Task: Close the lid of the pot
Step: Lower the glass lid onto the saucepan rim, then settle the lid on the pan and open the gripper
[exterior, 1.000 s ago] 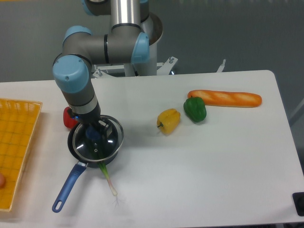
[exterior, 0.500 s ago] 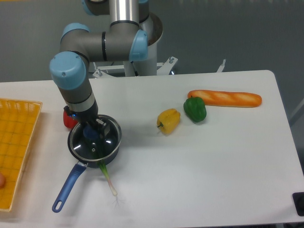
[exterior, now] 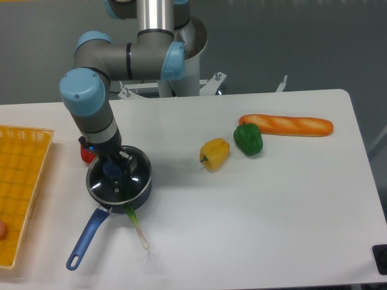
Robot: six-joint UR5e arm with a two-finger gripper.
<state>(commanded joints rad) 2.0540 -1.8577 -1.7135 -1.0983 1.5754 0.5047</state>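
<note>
Where the table (exterior: pixel 254 211) comes nearest the camera, a spring onion (exterior: pixel 138 227) lies on the white top, its green end running over the pot's rim, under the lid, and its pale root end pointing toward the front edge. Just left of it the pot's long blue handle (exterior: pixel 86 237) runs down and to the left, ending in a loop. At the far left edge an orange mesh basket (exterior: pixel 21 181) sits on the table; something small and reddish shows at its lower left corner, too cropped to identify.

Pot (exterior: pixel 118 180): dark, round, front-left part of the table. Lid (exterior: pixel 127 181): lies on top of the pot, glass reflecting light, rim roughly in line with the pot's rim; whether it is fully seated cannot be told. Gripper (exterior: pixel 112 170): directly over the lid's centre, pointing down, fingers on either side of the blue knob (exterior: pixel 111 170). Whether they clamp the knob or stand slightly apart from it cannot be told.

Behind the pot, mostly hidden by the arm's wrist, a red pepper (exterior: pixel 88 151). Further right, mid-table, a yellow bell pepper (exterior: pixel 215 153), then a green bell pepper (exterior: pixel 248 139) close beside it, and behind that a baguette (exterior: pixel 286 125) lying crosswise, its left end touching or nearly touching the green pepper.
</note>
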